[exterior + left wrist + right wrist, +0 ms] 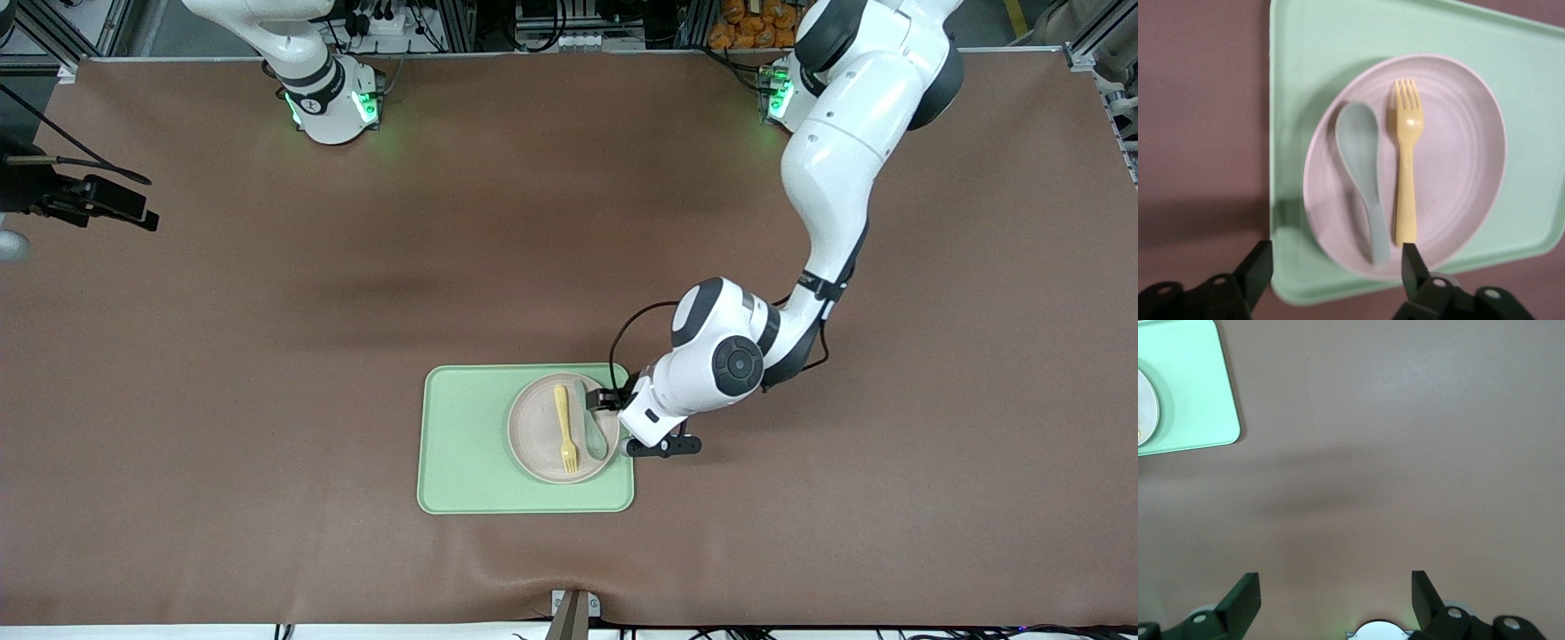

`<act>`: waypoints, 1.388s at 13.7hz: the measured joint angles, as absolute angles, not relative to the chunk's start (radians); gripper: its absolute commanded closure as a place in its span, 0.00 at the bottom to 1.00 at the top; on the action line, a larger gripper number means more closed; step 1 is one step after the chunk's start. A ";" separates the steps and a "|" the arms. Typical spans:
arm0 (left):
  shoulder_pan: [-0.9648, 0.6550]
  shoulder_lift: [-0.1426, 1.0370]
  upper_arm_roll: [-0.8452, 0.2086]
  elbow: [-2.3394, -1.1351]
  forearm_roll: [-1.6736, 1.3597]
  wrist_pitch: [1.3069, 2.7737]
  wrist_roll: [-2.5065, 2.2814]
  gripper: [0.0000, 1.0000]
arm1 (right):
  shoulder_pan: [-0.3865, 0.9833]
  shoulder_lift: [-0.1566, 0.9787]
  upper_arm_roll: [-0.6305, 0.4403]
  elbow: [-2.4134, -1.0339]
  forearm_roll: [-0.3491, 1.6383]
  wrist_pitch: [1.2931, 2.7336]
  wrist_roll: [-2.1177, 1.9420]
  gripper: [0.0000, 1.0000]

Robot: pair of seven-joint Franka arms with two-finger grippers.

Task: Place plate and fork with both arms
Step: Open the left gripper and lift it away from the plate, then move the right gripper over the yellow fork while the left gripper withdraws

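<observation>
The fork [564,428] lies flat on the plate [536,433], pale yellow, its handle pointing toward the robots' bases and its tines toward the front camera. In the left wrist view the fork [1406,173] runs straight down the plate [1465,160], nothing touching it. Right beside it on the same plate, toward the left arm's end, lies a grey-green spoon [591,430], roughly parallel, bowl toward the front camera; the wrist camera shows the spoon [1361,171] with its handle end reaching close to the plate's rim. Fork and spoon are close but apart.

The plate sits on the pale green tray [462,444], in the half toward the left arm's end, its rim near the tray's edge there. The tray [1305,40] rests flat on the brown table [267,356].

Now the left gripper [606,398]: it hangs low over the plate's rim and the tray's edge, at the handle ends of the spoon and fork. From its own camera the left gripper [1337,263] shows both fingers spread wide with nothing between them, and the spoon's handle end lies in line with the gap between them. One finger [1259,267] is over the tray's edge, the other [1412,265] over the plate's rim just by the fork's handle end.

The right arm waits up by its base; the right gripper [1335,595] is also spread wide and empty, over bare table, with a tray corner [1198,400] showing well away from it.
</observation>
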State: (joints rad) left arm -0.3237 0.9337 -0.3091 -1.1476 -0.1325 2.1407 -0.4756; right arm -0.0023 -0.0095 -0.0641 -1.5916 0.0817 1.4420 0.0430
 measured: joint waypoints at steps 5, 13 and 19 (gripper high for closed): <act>-0.253 0.709 -0.283 -1.136 -0.037 1.722 -0.479 0.00 | 0.068 0.003 -0.052 -1.589 0.094 1.456 0.045 0.00; 0.056 0.374 -0.281 -1.136 -0.030 1.377 -0.461 0.00 | 0.268 0.190 -0.046 -1.539 0.232 1.633 0.217 0.00; 0.225 0.218 -0.282 -1.182 -0.030 1.307 -0.291 0.00 | 0.446 0.420 -0.045 -1.404 0.233 1.874 0.330 0.00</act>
